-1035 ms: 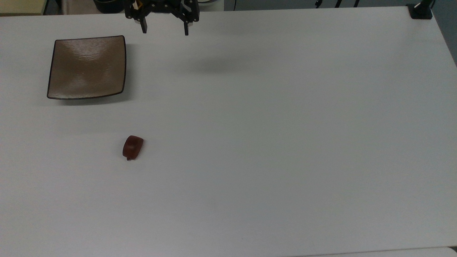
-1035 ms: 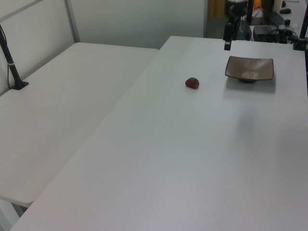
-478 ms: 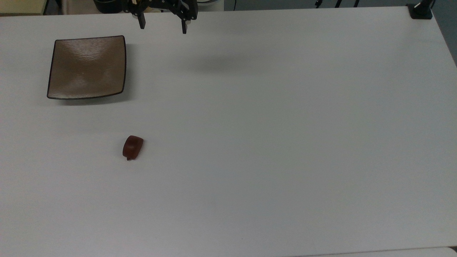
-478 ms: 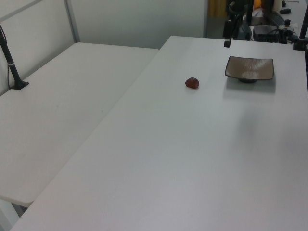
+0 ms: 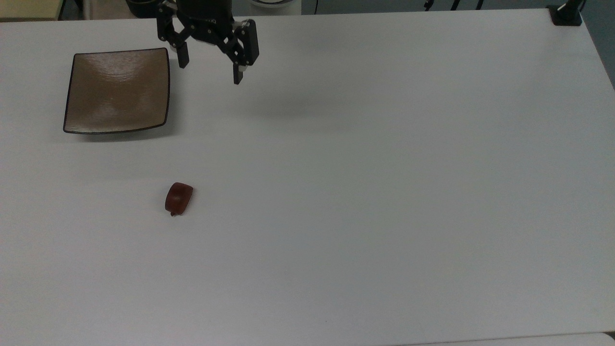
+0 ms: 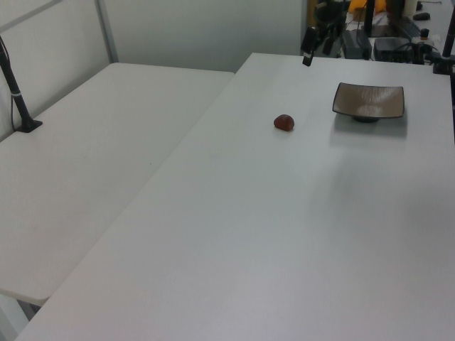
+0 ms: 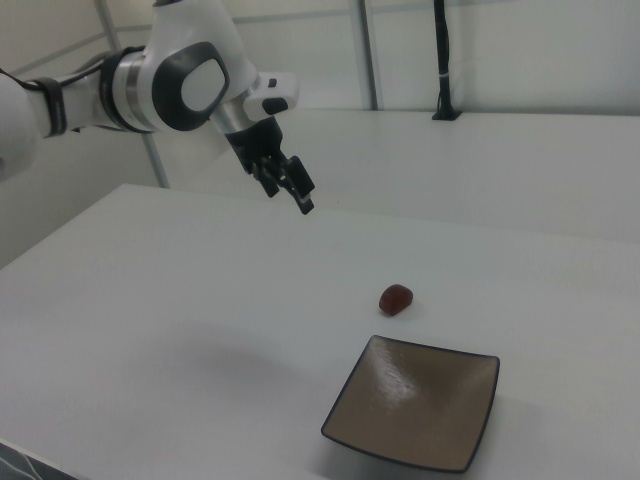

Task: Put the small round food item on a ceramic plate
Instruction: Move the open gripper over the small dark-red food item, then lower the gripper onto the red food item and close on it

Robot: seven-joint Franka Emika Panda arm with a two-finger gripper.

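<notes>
Reaching for the fruit, nothing picked up yet.

My hand [image 5: 209,65] hangs above the table [image 5: 384,192] with fingers spread wide and empty, ready to straddle the small brown fruit [image 5: 178,198], which lies on bare table well apart from the plate [image 5: 117,91] where I judge it must go.

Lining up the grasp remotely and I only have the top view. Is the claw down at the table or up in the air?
Observer: Up in the air. In the right view the claw hangs well above the table, tilted down toward it.
Operator: Plate flat on the surface?
Observer: Not quite. In the left view the ceramic plate sits raised on what looks like a dark foot, and its corners turn up.
</notes>
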